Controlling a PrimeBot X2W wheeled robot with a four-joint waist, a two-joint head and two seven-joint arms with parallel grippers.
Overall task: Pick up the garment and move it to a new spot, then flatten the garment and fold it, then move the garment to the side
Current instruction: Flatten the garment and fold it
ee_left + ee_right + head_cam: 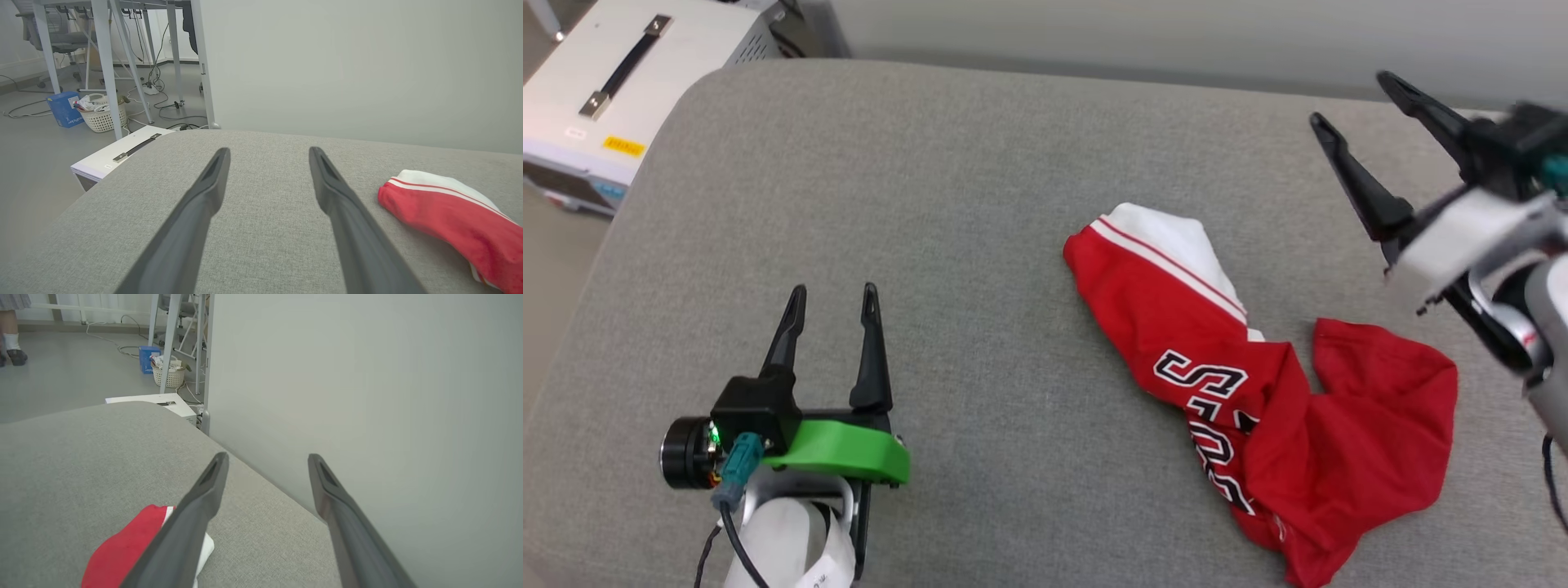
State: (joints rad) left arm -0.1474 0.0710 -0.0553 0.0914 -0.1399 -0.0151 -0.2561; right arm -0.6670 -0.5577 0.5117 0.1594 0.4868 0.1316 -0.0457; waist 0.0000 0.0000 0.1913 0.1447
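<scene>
Crumpled garment [1258, 392] on cushion [947, 204], lettering [1201, 380] facing head view, left end effector [835, 289] wide, right end effector [1352, 100] wide

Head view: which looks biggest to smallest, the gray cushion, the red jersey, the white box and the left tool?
1. gray cushion
2. red jersey
3. white box and left tool: look alike; the box is cut off, the tool nearer.

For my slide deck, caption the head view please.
Open left gripper and open right gripper flank the crumpled garment on a grey cushion.
</scene>
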